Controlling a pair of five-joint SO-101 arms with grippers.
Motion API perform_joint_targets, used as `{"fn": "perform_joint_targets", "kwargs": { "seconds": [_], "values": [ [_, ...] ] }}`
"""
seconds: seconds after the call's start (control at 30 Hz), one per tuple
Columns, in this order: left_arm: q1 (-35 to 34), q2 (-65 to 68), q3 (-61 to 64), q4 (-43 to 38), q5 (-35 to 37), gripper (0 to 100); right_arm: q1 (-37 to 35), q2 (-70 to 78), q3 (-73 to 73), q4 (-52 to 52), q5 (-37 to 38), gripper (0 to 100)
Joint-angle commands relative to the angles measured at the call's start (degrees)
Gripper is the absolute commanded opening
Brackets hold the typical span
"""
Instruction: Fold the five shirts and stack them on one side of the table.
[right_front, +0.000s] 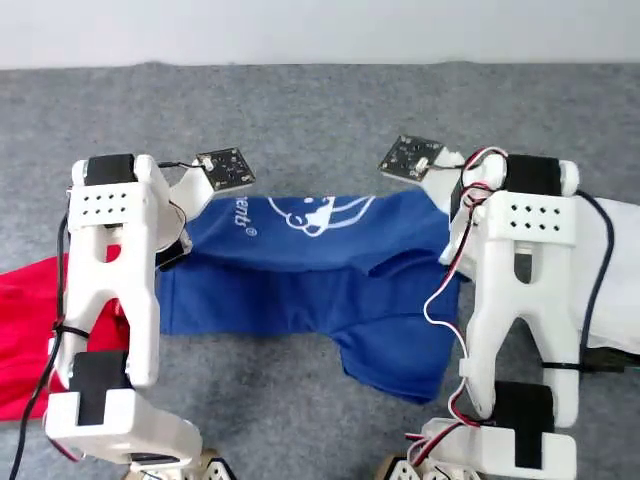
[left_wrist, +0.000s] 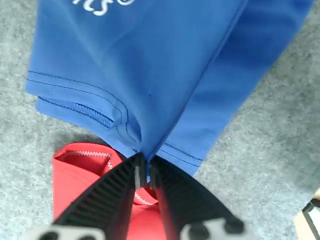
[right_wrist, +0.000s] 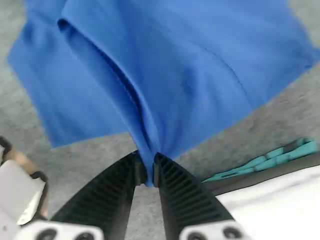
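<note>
A blue shirt (right_front: 320, 265) with white print lies across the middle of the grey table, partly lifted between the two arms. My left gripper (left_wrist: 142, 172) is shut on the blue shirt (left_wrist: 165, 75) at its hem, pinching a corner of the fabric. My right gripper (right_wrist: 147, 172) is shut on the blue shirt (right_wrist: 175, 75) at the opposite edge, with cloth bunched between its fingers. A red shirt (right_front: 35, 320) lies under the left arm at the table's left side; the red shirt (left_wrist: 85, 180) sits below the pinched hem. A white shirt (right_front: 610, 270) lies at the right edge.
The carpeted grey table (right_front: 320, 110) stretches bare behind the shirt. A white garment stacked on a dark one and a teal one (right_wrist: 270, 155) lies beside the right gripper. The two arm bases stand at the front edge, left (right_front: 110, 400) and right (right_front: 515, 420).
</note>
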Motion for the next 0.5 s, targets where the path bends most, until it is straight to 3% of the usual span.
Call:
{"fn": "perform_joint_targets", "kwargs": {
  "seconds": [0.0, 0.47],
  "values": [
    [0.2, 0.9, 1.0, 1.0, -0.5, 2, -1.7, -3.2, 0.9, 2.8, -0.7, 1.3],
    [-0.9, 3.2, 2.5, 5.4, -0.5, 2, -4.9, -22.1, 27.5, 2.8, -3.3, 1.1]
  ]
}}
